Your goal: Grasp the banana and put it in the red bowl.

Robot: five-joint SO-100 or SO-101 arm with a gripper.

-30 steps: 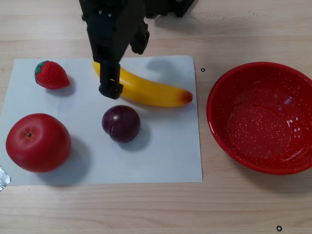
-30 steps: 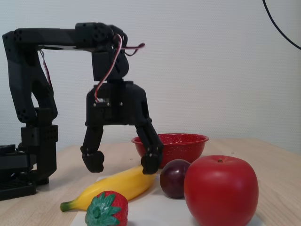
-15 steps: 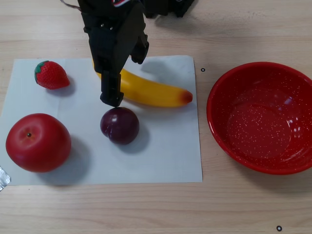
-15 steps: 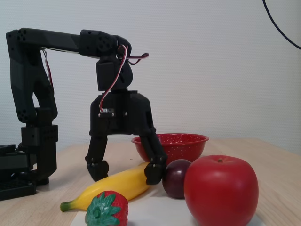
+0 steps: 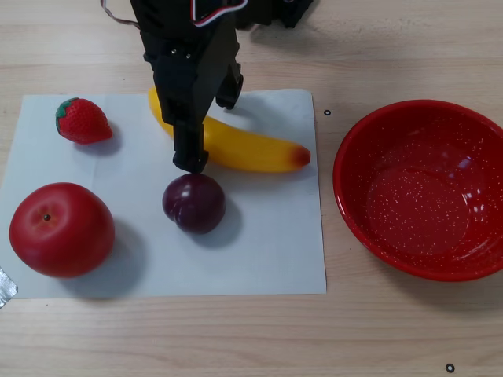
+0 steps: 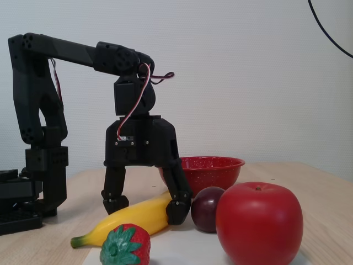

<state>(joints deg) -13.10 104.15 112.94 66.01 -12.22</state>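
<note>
The pincer [image 6: 146, 208] is down low and spread wide, and we can see it straddling the banana [image 6: 132, 222] in the fixed view — one finger on the far side, the other tip planted in front of the fruit, just beside the plum [image 6: 206, 208]. We cannot tell whether either finger actually touches the yellow skin; nothing is gripped.

From the other view we get the layout from above. The banana [image 5: 244, 147] lies on the white paper sheet [image 5: 259, 251], its reddish end pointing right toward the red bowl [image 5: 377, 228], its other end hidden under the black arm. One fingertip [image 5: 191, 161] sits at the banana's near edge, right above the plum [image 5: 194, 203].

The red bowl stands off the paper on the wooden bench [image 5: 236, 338], at the right of that view — apart from the banana, with a strip of paper and bare wood between them. We see speckles inside it and no fruit.

Over on the left of the sheet we have the strawberry [image 5: 81, 120] near the top corner and the big red apple [image 5: 61, 229] below it, both well apart from the pincer.
</note>
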